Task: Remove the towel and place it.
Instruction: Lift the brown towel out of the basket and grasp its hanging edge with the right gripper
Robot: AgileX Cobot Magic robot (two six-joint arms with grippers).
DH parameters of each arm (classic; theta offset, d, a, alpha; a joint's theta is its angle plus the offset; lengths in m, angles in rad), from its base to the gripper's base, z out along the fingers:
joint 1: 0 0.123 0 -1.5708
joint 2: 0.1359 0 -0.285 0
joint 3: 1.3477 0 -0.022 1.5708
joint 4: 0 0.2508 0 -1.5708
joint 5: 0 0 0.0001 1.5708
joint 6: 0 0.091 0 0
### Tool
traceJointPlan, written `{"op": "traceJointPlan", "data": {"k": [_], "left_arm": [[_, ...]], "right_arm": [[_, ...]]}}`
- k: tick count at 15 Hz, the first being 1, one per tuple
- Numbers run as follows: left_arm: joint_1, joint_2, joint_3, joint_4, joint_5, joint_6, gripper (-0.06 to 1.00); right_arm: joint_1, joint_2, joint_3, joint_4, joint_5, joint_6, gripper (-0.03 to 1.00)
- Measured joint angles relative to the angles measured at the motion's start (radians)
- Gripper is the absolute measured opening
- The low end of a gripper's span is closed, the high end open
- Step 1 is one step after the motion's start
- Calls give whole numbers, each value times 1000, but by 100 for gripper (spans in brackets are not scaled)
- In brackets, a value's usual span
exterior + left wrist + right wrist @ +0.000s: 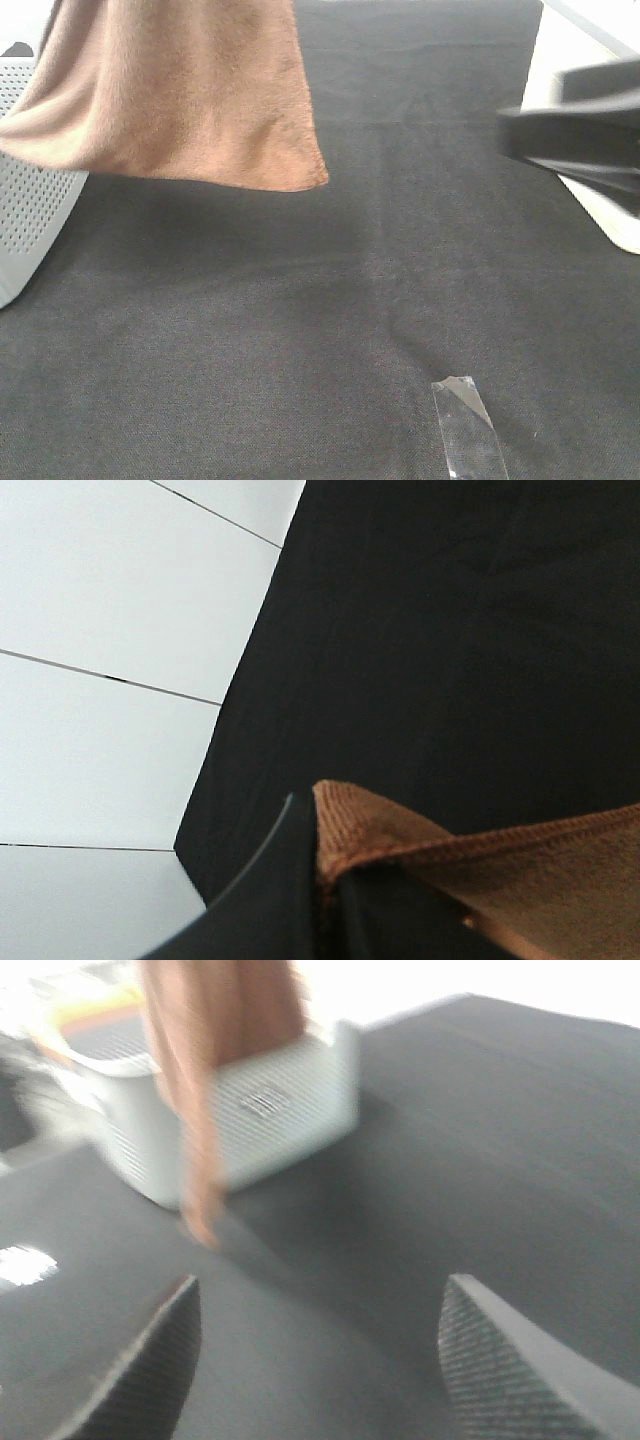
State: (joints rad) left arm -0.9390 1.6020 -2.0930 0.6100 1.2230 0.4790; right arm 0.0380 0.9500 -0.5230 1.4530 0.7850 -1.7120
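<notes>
While left hand [322,868] clamps towel [180,90], its top is cropped; right hand [320,1305] blurred

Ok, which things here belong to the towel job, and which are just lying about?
Job: towel, hanging in the air; left gripper, shut on the towel's edge; right gripper, open and empty.
Lying about: grey basket; clear tape strip; black table cloth.
</notes>
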Motion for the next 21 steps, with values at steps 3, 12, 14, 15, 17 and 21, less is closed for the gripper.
{"op": "traceJointPlan", "data": {"k": [3,12,14,15,17,21], "left_arm": [[0,0,0,2,1,2,0],[0,0,0,0,4,4,0],[0,0,0,-15,3,4,0],[0,0,0,-34,-3,4,0],[0,0,0,-68,-11,7,0],[-1,0,0,-74,-11,7,0]], "right_arm": [[0,278,-2,261,157,-333,65],[277,625,-285,282,195,-415,72],[352,630,-329,285,137,-413,72],[379,630,-340,286,90,-413,72],[395,630,-341,283,38,-397,72],[395,630,-341,284,11,-388,38]]}}
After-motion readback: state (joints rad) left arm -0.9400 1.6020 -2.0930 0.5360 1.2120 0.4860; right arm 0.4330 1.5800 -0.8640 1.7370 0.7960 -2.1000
